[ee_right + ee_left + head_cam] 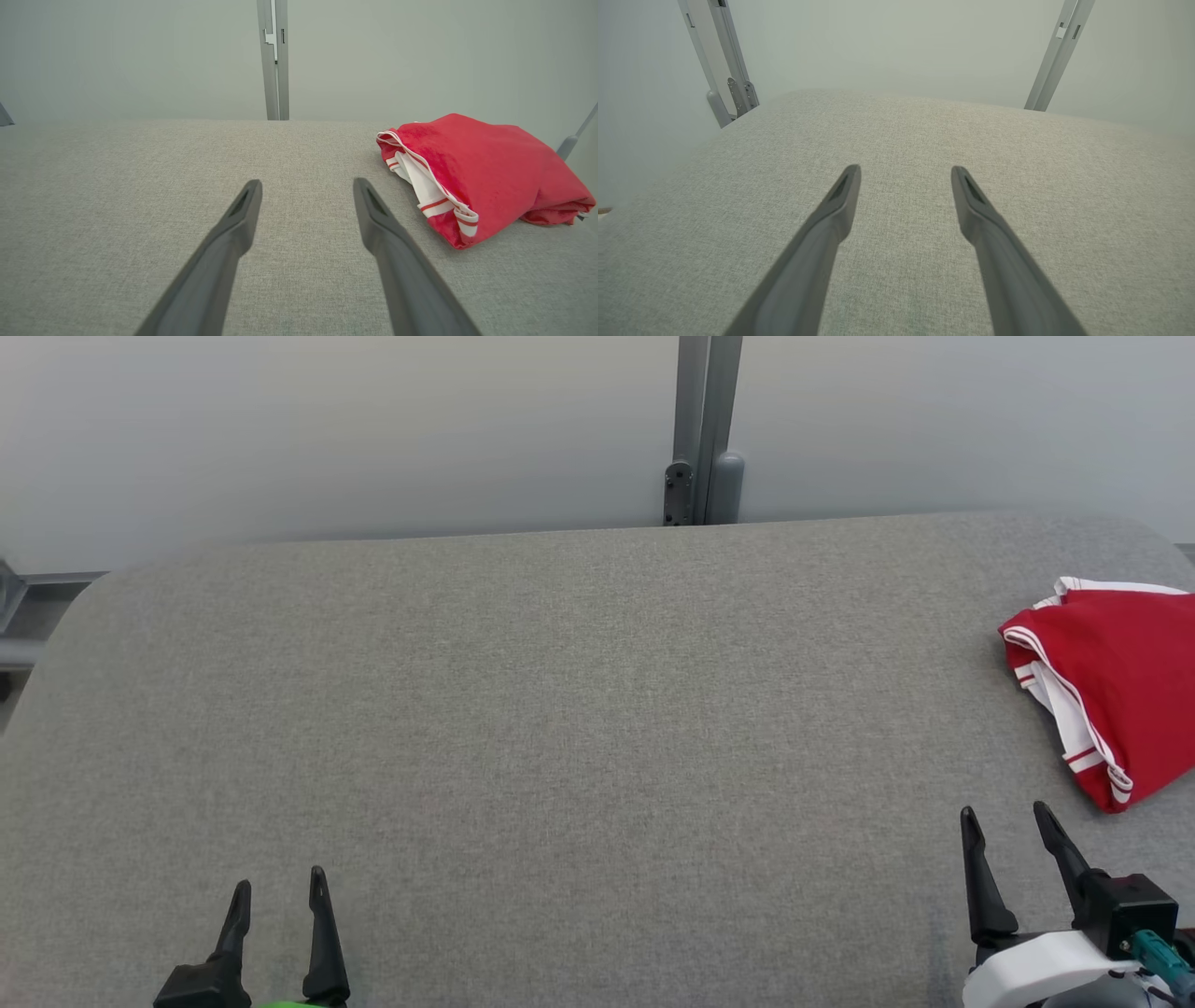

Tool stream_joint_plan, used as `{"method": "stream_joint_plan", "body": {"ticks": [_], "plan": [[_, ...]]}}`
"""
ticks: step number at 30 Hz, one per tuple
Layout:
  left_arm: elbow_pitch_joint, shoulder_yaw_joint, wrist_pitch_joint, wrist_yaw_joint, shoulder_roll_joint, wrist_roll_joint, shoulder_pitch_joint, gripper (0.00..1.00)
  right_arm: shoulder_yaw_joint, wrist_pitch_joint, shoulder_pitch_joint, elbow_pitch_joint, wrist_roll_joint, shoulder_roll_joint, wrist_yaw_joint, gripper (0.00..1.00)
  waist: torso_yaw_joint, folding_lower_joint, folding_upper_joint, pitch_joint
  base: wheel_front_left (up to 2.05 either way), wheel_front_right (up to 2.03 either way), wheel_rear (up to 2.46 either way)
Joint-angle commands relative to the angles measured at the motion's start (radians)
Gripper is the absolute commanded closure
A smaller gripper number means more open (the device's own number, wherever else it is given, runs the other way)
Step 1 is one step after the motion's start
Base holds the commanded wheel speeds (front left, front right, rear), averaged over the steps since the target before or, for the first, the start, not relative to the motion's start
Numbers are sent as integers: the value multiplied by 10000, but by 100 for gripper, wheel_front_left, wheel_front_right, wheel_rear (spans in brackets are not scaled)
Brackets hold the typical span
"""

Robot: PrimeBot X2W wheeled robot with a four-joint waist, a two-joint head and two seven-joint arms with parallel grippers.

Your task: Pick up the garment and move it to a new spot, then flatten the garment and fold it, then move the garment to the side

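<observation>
One garment [1116,695] lies on the grey fabric-covered desk [560,709], at about 3 o'clock in the head view, where the frame edge cuts it off. It is bright red with white bands that carry thin red stripes. It is folded into a thick, layered packet, with the striped trim turned toward the middle of the desk. In the right wrist view the garment [490,172] sits at about 2 o'clock from the fingers, apart from them.

There are two grippers, each with two dark fingers. The left gripper [280,880] is at 7 o'clock and the right gripper [1005,809] at 5 o'clock. Both have their fingers spread wide and hold nothing. The garment is near the right gripper, at its 1 o'clock, not touching it. One grey post [707,429] stands behind the desk at 12 o'clock.
</observation>
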Motion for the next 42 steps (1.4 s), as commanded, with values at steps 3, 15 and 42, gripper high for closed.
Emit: {"method": "stream_joint_plan", "body": {"ticks": [3,15,42], "plan": [[12,-40,2,47,28,-106,-143,0,7,-26,-46,-1,-25,-31,-8,0,124,0,0,-33,0,0,0],[195,-252,2,-215,28,-133,-245,0,201,-26,-93,88,-39,-14,-8,0,244,0,0,-39,0,0,0],[598,-135,816,-667,-21,-2976,-498,100,91,848,-405,559,3252,225,2,100,161,0,0,-21,0,0,0]]}}
